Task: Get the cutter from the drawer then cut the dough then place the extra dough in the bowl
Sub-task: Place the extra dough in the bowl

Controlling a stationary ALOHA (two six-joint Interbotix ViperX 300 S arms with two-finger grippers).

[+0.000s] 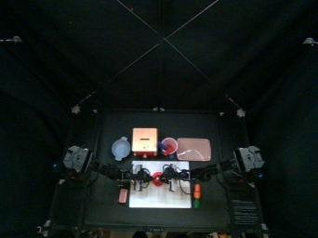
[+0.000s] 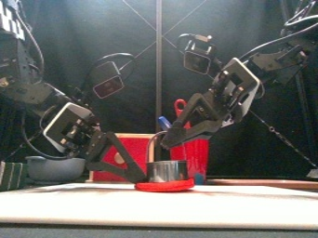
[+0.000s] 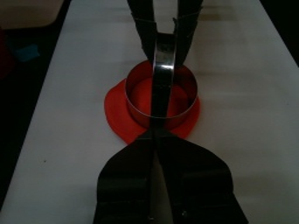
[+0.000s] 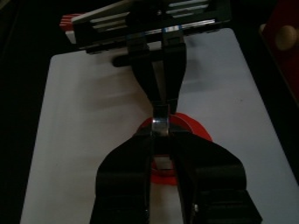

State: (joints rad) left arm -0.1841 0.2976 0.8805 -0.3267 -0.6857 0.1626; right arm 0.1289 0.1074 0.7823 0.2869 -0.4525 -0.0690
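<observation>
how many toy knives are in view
2: a blue toy knife and a red toy knife, both in the red cup behind the cutter; more may be hidden.

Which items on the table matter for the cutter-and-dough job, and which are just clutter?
Job: cutter, red dough, white board, bowl, wooden box.
Clutter: red cup with knives, pink tray, toy food near the board's front.
</observation>
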